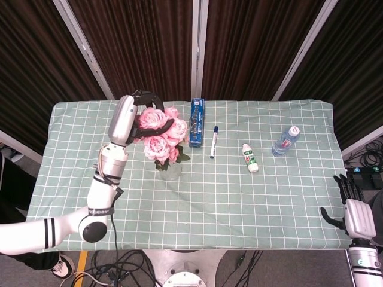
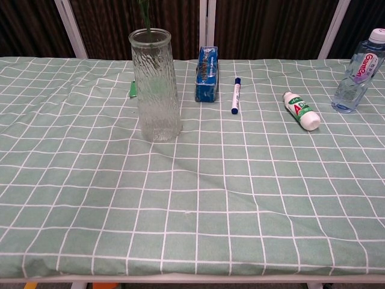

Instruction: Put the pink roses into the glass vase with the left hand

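Observation:
My left hand [image 1: 141, 117] grips a bunch of pink roses [image 1: 160, 134] and holds it right above the glass vase [image 1: 169, 170]. The blooms hide most of the vase in the head view. In the chest view the tall ribbed glass vase [image 2: 156, 85] stands upright at the left of the table, and a green stem [image 2: 145, 14] comes down from the top edge to the vase's mouth. My right hand [image 1: 353, 213] hangs open off the table's near right corner, holding nothing.
Right of the vase lie a blue box [image 2: 206, 74], a blue marker pen [image 2: 235, 95] and a small white bottle with a green label [image 2: 301, 109]. A water bottle [image 2: 358, 71] stands at the far right. A green checked cloth [image 2: 198, 198] covers the table.

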`<state>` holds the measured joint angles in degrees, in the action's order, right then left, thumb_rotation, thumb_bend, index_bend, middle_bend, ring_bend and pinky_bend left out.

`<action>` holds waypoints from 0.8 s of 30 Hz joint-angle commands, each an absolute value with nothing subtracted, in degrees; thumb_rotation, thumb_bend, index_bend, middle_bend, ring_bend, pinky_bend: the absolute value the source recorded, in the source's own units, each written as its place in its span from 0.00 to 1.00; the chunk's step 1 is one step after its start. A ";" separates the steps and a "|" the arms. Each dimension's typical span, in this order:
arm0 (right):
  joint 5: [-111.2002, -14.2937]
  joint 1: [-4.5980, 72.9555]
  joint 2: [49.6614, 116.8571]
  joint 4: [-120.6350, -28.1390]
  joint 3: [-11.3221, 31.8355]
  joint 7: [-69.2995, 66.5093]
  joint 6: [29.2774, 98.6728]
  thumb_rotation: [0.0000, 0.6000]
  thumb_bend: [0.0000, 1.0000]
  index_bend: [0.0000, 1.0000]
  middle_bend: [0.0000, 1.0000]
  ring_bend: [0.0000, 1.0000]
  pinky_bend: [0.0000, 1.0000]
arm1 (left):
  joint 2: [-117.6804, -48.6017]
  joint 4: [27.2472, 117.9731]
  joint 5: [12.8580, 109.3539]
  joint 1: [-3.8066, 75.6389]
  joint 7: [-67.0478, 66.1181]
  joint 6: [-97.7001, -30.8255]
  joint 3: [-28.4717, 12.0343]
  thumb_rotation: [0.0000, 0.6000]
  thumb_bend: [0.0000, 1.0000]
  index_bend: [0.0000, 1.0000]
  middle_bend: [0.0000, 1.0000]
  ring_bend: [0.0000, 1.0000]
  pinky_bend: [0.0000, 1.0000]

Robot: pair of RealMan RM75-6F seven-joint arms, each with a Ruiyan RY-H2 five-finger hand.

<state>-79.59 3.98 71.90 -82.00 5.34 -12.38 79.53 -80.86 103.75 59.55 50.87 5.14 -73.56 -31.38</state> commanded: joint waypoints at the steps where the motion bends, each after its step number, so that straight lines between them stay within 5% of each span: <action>1: -79.93 3.98 71.62 -82.42 5.38 -11.96 79.89 1.00 0.22 0.00 0.00 0.00 0.00 | -82.05 102.51 59.80 50.39 5.79 -73.07 -30.09 1.00 0.26 0.65 0.70 0.75 0.36; 5: -80.39 3.94 71.23 -83.42 5.42 -11.23 80.48 1.00 0.22 0.00 0.00 0.00 0.00 | -82.02 102.58 60.49 49.98 8.92 -70.49 -29.17 1.00 0.23 0.58 0.60 0.66 0.33; 13: -80.35 4.09 70.98 -84.40 5.43 -10.26 80.30 1.00 0.22 0.00 0.00 0.00 0.00 | -79.81 102.12 62.85 49.05 14.24 -66.20 -28.33 1.00 0.13 0.27 0.21 0.15 0.14; 24: -80.95 4.16 70.24 -85.71 5.55 -9.19 81.01 1.00 0.22 0.00 0.00 0.00 0.00 | -76.60 105.40 64.36 44.67 16.46 -72.10 -31.00 1.00 0.03 0.20 0.16 0.09 0.10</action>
